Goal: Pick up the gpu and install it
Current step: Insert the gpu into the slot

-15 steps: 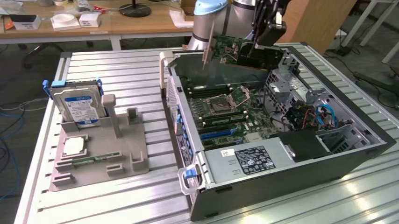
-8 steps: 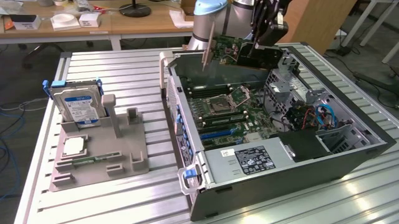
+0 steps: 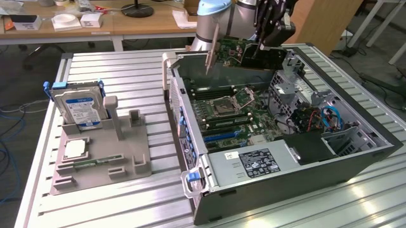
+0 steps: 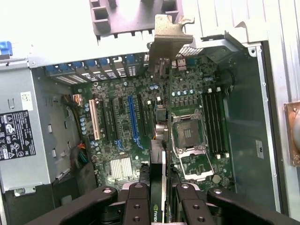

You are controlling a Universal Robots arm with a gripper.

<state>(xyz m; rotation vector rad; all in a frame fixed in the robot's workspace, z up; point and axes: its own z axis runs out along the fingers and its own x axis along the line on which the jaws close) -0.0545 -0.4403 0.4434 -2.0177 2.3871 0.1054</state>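
The open computer case point(image 3: 355, 156) is lying on its side on the slatted metal table point(image 3: 127, 71), showing its motherboard point(image 4: 140, 122) with the empty CPU socket point(image 4: 187, 136) and the blue expansion slot point(image 4: 132, 119). Above the far end of the case, the arm is holding the gpu point(image 3: 244, 51) in the air, edge-on, well apart from the board below it. The gripper point(image 3: 269, 35) is clenching the card by its black block, fingers point(image 4: 137, 204) pressing on both faces, with the tan bracket point(image 4: 168, 40) pointing away from the wrist, towards the case's rear wall.

It looks to me like a light, stiff thing, but a delicate one: a thin board that would bend or crack if squeezed at its bare green edge. The black block seems the sounder place to grip it, being thick and flat-sided. The bracket is thin sheet metal and would likely catch on the case frame.

On the grey holder point(image 3: 95, 161) at the exterior view's left, the hard drive point(image 3: 79, 107) is standing upright and the CPU chip point(image 3: 75, 148) is lying flat.

The card's connector edge is hidden. From the wrist the card is showing as little more than a sliver, so I cannot tell which slot it is hanging over.
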